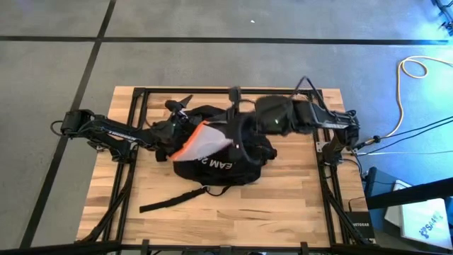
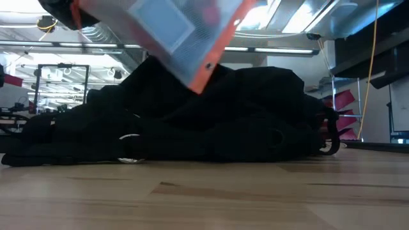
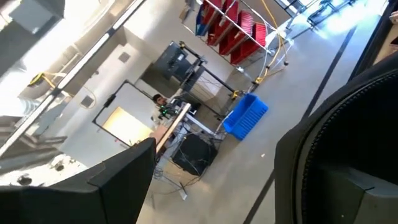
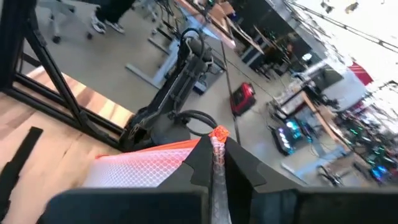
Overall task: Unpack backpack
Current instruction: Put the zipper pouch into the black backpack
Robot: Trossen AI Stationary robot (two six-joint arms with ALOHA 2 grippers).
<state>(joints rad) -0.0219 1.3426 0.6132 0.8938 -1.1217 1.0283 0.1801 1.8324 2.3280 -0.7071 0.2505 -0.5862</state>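
— While the right gripper (image 4: 214, 163) is pinching the orange-edged corner of that flat, translucent mesh pouch with the orange trim (image 1: 200, 140), what are its fingers doing?

— They are sitting clamped together on the pouch's seam, so the pouch is hanging from that one corner and tilting above the large black soft fabric backpack with white lettering (image 1: 225, 161). Judging by the task, it is being held high so it comes clear of the bag's opening.

— And the left gripper (image 3: 211, 168)?

— It is standing wide apart, gripping nothing, and pointing out into the room. In the high view the left arm is reaching over the backpack's left side, near the pouch, with one finger inside the bag's black fabric, probably holding it open.

— Where is the backpack sitting?

— It is slumping flat around the middle of the light wooden slatted table (image 1: 283, 205), with one black strap (image 1: 173, 200) trailing toward the front edge. From the low view, the pouch is hovering over the bag's top.
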